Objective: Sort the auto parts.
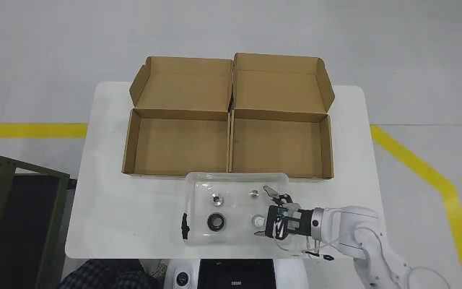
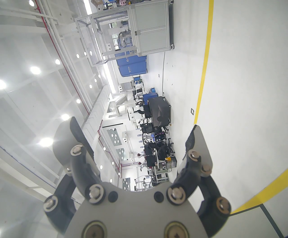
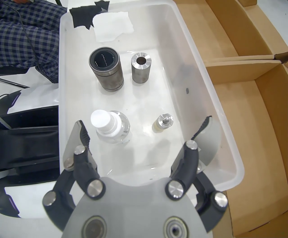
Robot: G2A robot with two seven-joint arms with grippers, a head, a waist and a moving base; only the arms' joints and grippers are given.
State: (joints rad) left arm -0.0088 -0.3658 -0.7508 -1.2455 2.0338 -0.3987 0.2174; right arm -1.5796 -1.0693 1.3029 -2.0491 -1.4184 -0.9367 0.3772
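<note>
White tabletop (image 1: 108, 144) carries two open cardboard boxes (image 1: 177, 148), both bare inside, and just beside them, on the robot's side, a clear plastic bin (image 3: 193, 56) holding all four auto parts upright and apart from one another. These are a dark linear bearing (image 3: 107, 68), a steel sleeve (image 3: 140, 67), a white-capped clear part (image 3: 111, 128) and a small silver piece (image 3: 163, 122).

The right end effector (image 3: 144, 121) hangs over the bin's near end, fingers spread wide and gripping nothing. The white-capped part and the small piece both lie within its span, so its target is probably one of those two, though I cannot tell which. For a clean pick, it should centre on one part alone and come straight down. The outer finger should stay off the bin wall, and the fingers should close on the part's round sides below the cap.

The left end effector (image 2: 135, 124) points out at the workshop, fingers apart and empty.

No writing is legible on the parts. A scrap of paper (image 3: 112, 26) and black tape (image 3: 85, 12) on the bin's far wall look blank.
</note>
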